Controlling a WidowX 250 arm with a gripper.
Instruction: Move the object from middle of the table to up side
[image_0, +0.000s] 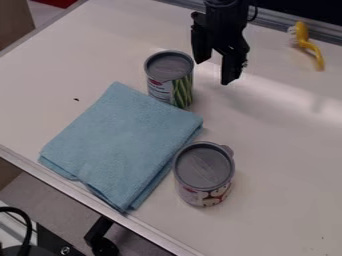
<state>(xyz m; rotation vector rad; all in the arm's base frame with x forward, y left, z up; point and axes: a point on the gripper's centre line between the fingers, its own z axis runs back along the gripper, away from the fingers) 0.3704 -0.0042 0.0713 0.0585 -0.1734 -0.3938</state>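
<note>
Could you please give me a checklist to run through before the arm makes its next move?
1. Gripper open and empty: ok.
2. Both cans upright, the green-labelled can and the can nearer the camera: ok.
3. Gripper lined up over a can: not ok; it hangs beside the green-labelled can, on the picture's right.
4. Which thing is meant by "object from middle": cannot tell; the cans and the folded blue cloth all lie around there.
5. Yellow-handled brush apart from cans and cloth: ok; it lies at the picture's upper right.
</note>
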